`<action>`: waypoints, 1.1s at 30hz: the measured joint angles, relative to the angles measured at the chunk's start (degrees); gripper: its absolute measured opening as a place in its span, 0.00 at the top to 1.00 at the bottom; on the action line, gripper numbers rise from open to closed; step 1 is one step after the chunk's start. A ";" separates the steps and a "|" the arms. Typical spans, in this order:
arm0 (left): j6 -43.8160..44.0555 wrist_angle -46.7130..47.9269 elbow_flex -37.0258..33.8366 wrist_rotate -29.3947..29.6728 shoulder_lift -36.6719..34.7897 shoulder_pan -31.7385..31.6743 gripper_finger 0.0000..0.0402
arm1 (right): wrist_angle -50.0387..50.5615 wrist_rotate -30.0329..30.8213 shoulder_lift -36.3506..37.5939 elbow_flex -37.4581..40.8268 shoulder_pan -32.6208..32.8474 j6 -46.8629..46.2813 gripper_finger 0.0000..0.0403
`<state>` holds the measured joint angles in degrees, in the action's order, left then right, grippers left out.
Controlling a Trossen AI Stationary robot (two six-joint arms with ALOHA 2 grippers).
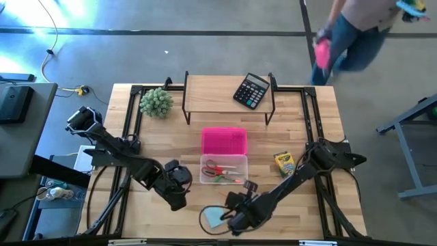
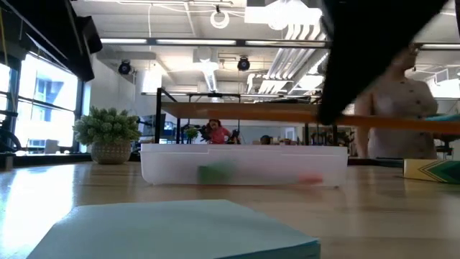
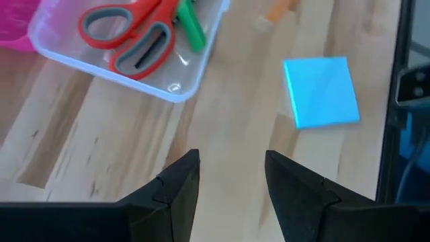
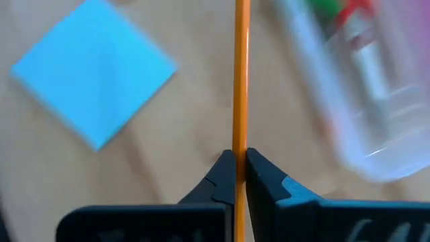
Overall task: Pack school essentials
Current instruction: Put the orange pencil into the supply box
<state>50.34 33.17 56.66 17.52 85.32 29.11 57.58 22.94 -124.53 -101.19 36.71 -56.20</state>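
My right gripper (image 4: 240, 165) (image 1: 237, 205) is shut on a thin orange pencil (image 4: 241, 74) above the table's near middle, between the light-blue note pad (image 1: 214, 217) (image 4: 94, 70) and the clear box (image 1: 223, 169) (image 4: 363, 87). The box holds red-handled scissors (image 3: 131, 37) and a green piece (image 3: 190, 30). The note pad lies flat on the wood (image 3: 321, 91) (image 2: 180, 230). The yellow-green crayon box (image 1: 284, 163) lies flat to the right of the clear box. My left gripper (image 3: 232, 181) (image 1: 176, 186) is open, above bare wood by the clear box's near left corner. My right gripper pinches the orange pencil's shaft (image 4: 241, 144) between its two fingertips (image 4: 225, 171). The fingers lie across the pencil, which runs on ahead of them. In the low view the pencil (image 2: 402, 124) is about level and lifted clear of the table, above the box's rim.
A pink lid (image 1: 223, 141) lies just beyond the clear box. On the wooden riser (image 1: 212, 90) at the far edge sits a black calculator (image 1: 251, 90); a green ball plant (image 1: 156, 102) stands to its left. A person (image 1: 351, 31) moves beyond the far right corner.
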 joint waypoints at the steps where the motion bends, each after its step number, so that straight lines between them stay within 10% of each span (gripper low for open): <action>1: -0.41 0.00 0.00 -0.01 0.00 0.25 0.61 | 1.35 0.78 0.02 -0.89 -0.65 1.05 0.99; 13: -1.08 0.00 0.00 -0.03 0.00 2.40 0.61 | 6.50 2.08 0.14 -5.59 -10.96 16.28 0.99; 33: -2.55 0.00 0.00 -0.01 0.00 2.39 0.61 | 4.01 -12.96 0.22 -2.86 -22.10 27.07 0.97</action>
<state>47.79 33.17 56.66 17.52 85.32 31.51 61.59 9.98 -124.31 -104.05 14.61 -29.14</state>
